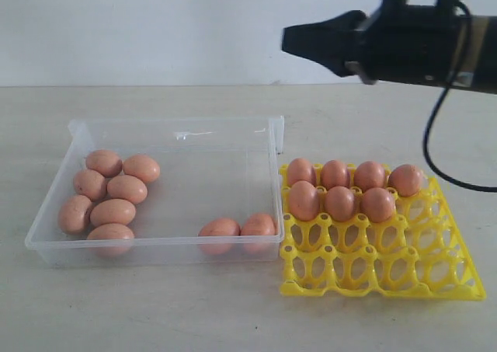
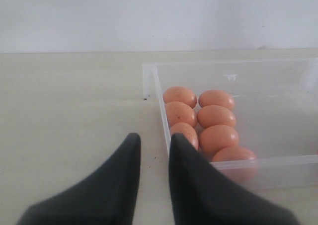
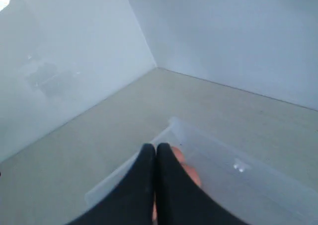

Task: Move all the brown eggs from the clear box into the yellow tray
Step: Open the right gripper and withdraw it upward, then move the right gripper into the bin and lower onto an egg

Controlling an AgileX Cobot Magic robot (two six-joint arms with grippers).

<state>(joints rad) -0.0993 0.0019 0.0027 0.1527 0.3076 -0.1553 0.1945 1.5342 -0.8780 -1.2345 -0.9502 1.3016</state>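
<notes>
We are seeing a box (image 1: 175, 127) holding nine eggs (image 1: 112, 211): seven at its left end, two in its front right corner. Against its right wall, a tray (image 1: 380, 278) is carrying seven more. Our right gripper (image 1: 286, 40) is hanging high above the box's right end, clenched empty. Our left gripper (image 2: 154, 136) is hovering released, empty, outside the box's left end.

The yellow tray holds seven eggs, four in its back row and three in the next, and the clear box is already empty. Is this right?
Not quite. The clear box is not empty: the exterior view shows nine eggs in it, seven at its left end and two near the yellow tray. The tray's seven eggs are as you say.
</notes>
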